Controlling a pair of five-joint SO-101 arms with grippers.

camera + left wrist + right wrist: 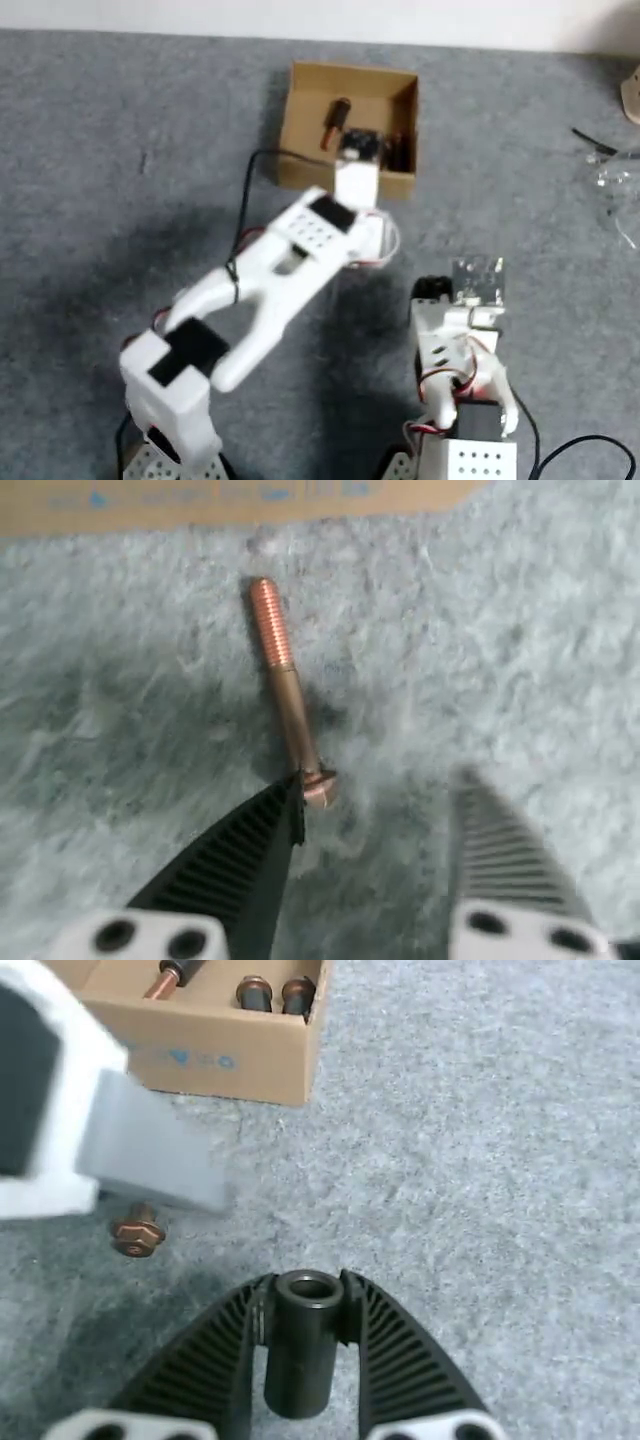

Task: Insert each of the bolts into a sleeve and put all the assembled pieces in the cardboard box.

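A copper bolt (285, 685) lies on the grey carpet just in front of the cardboard box (200, 502). My left gripper (380, 785) is open low over it, one fingertip (292, 798) above the bolt's head and the other well off to the side. My right gripper (305, 1285) is shut on a black sleeve (303, 1345), held upright with its bore facing up. From that wrist the bolt's head (137, 1232) shows on the carpet beside the box (220, 1055). In the high view the left arm (290, 260) stretches to the box (345, 72), and the right gripper (478, 278) stays near its base.
Three assembled pieces (255, 990) rest inside the box, one of them (335, 122) seen from above. The left arm's white body (80, 1130) stands between my right gripper and the box. Cables and clear items (605, 165) lie at the far right.
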